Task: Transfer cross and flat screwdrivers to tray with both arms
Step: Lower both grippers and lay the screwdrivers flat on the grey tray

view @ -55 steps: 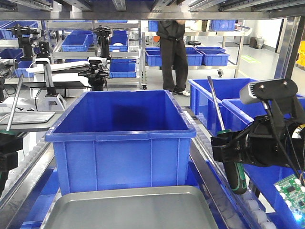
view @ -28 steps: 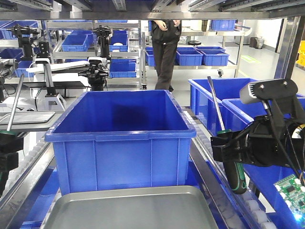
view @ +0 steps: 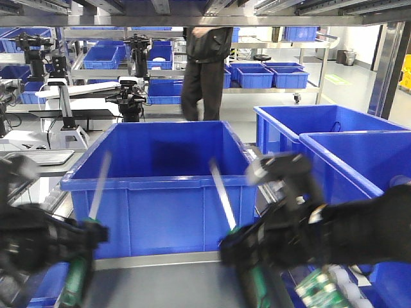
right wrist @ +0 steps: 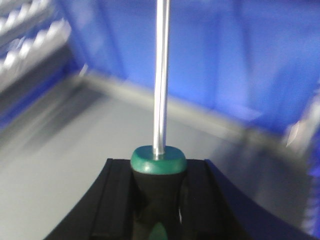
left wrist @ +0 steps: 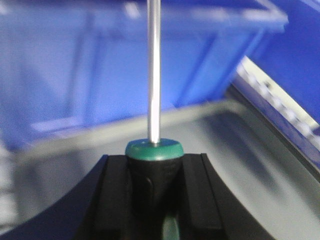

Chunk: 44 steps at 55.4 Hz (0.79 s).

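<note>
both arms are on the move, blurred in the front view. the right end effector (view: 247, 256) has swung in from the right edge of the frame to the tray's (view: 160, 282) right side, its screwdriver (view: 225, 205) now leaning across the front of the big blue bin (view: 164, 173). the left end effector (view: 80, 240) has come in from the left edge to the tray's left side, its screwdriver (view: 97, 189) tilted up against the bin's front wall. in the background, the person (view: 205, 64) has walked further left.
</note>
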### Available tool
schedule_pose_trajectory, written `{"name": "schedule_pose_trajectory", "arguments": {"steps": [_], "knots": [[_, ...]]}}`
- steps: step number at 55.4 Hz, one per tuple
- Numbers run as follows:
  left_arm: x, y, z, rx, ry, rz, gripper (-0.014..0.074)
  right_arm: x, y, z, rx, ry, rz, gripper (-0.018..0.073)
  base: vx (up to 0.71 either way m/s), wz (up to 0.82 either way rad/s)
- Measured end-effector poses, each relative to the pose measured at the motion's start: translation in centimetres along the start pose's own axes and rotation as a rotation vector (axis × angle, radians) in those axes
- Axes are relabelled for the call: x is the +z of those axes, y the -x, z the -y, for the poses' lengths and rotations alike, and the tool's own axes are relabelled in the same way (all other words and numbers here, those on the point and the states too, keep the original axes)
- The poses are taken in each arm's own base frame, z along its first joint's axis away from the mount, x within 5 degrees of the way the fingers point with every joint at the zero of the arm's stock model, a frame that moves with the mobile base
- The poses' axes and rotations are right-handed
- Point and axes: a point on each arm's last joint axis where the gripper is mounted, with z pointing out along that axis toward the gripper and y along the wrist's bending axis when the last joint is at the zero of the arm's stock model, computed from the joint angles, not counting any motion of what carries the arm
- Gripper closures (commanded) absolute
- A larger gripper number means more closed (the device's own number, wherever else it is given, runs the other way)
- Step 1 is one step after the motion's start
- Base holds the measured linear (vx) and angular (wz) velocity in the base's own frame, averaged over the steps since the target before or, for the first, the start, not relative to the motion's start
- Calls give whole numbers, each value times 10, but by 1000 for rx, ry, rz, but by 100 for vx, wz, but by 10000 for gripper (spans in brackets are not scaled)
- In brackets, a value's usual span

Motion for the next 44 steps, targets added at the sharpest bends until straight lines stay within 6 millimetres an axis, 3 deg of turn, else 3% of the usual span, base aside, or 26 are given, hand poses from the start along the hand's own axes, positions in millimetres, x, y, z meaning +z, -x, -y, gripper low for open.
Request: {"name": "schedule_pose_trajectory", "arguments": {"steps": [5, 12, 19, 25, 35, 44], "knots": [[15, -6, 0, -27, -12, -47, 486, 11, -4, 1, 15, 2, -34, 535, 0, 0], [26, -11, -1, -44, -17, -94, 325, 15, -6, 3, 37, 0, -46, 457, 0, 0], [31, -14, -2, -50, -17, -123, 144, 15, -7, 2, 42, 3, -55, 326, 0, 0], [32, -15, -3, -49, -18, -129, 39, 15, -7, 2, 43, 3, -59, 187, 0, 0], [32, -15, -3, -49, -18, -131, 3, 15, -7, 2, 54, 2, -57, 13, 0, 0], [29, -11, -2, -49, -11, -87, 10, 15, -3, 4, 56, -10, -17, -19, 0, 0]]}}
